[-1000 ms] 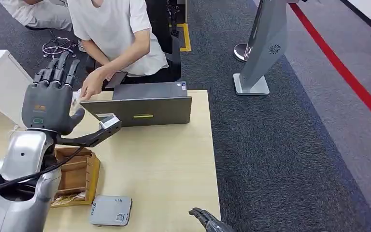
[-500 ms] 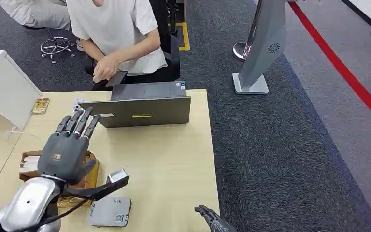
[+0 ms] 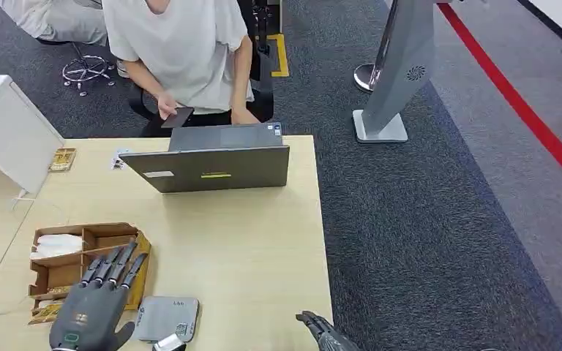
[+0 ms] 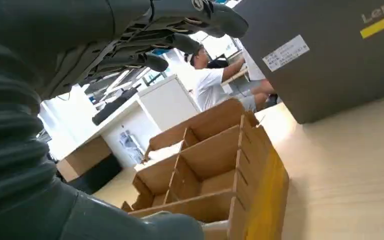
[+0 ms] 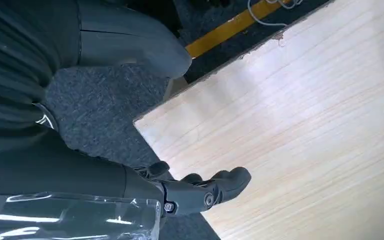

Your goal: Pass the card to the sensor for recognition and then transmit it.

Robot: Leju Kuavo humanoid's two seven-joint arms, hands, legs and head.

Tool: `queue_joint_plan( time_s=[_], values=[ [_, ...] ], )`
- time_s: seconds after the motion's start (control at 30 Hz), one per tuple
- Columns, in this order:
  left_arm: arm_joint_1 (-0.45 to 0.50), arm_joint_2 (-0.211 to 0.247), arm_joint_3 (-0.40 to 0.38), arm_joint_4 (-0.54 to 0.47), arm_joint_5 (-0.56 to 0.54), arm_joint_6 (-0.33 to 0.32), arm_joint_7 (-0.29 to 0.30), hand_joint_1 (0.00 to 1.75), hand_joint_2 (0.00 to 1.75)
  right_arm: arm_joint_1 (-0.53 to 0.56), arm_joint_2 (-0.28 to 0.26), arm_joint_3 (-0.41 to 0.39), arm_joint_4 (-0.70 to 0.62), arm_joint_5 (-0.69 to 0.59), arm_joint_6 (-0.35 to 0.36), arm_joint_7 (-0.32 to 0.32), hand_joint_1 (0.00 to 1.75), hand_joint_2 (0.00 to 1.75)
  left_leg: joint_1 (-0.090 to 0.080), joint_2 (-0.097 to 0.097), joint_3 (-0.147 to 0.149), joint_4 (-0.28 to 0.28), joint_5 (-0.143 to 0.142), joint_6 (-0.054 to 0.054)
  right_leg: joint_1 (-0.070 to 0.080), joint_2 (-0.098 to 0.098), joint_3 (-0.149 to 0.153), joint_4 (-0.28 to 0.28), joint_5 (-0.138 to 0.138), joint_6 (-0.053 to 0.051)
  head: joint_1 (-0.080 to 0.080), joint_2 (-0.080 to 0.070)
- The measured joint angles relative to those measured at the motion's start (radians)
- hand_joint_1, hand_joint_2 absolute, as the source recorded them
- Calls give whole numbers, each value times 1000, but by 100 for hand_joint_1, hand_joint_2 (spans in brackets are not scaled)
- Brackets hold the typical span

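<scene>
Head view: the robot's left hand (image 3: 91, 314) hovers at the near left of the worktop (image 3: 249, 241), fingers (image 3: 121, 265) spread and holding nothing, their tips over the middle of a divided cardboard box (image 3: 88, 252). The grey sensor (image 3: 167, 319) lies flat just beside the hand. We see a gold tag (image 3: 62, 159) and a white slip (image 3: 119, 160) on the far side, well apart from the fingers; we cannot tell whether either is the card. Bare wood runs from the sensor to the laptop (image 3: 216, 167) and to the right edge, where the right hand (image 3: 322, 335) hangs.

Left wrist view: the outstretched fingers (image 4: 180, 42) reach above the box (image 4: 215, 165).

Right wrist view: the loosely extended, empty fingers (image 5: 215, 187) reach in over the worktop's edge (image 5: 300, 125), their tips over bare wood.
</scene>
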Motion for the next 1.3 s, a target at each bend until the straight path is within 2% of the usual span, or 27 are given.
queue_joint_plan(
  time_s=[0.23,0.37,0.5,0.6,0.87,1.0,1.13,1.3],
  values=[
    [51,14,25,-11,29,22,71,0,175,17,17,-22,-1,20,11,0,0,175,0,0,0,0,0,0,0,0,0,0,0,0,0,0],
    [80,12,60,-17,42,36,77,0,175,27,24,-32,-3,30,17,0,0,175,0,0,0,0,0,0,0,0,0,0,0,0,0,0],
    [118,-26,117,-17,29,65,90,0,175,41,35,-49,-6,47,40,0,0,175,0,0,0,0,0,0,0,0,0,0,0,0,0,0],
    [137,-64,166,-17,20,86,79,0,175,49,42,-59,-8,51,52,0,0,175,0,0,0,0,0,0,0,-1,0,0,0,0,0,0],
    [157,-113,218,-17,1,98,63,0,175,60,51,-73,-12,51,55,0,0,175,0,0,0,0,0,0,0,-1,0,0,0,0,0,0],
    [157,-165,261,-12,-48,145,5,0,175,61,51,-74,-13,54,57,0,0,175,0,0,0,0,0,0,0,-1,0,0,0,0,0,0],
    [152,-220,293,2,-53,153,-35,0,175,60,51,-74,-14,53,62,0,0,175,0,0,0,0,0,0,0,-1,0,0,0,0,0,0],
    [151,-227,298,6,-54,154,-43,0,175,60,51,-75,-14,53,66,0,0,175,0,0,0,0,0,0,0,-1,0,0,0,0,0,0]
  ],
)
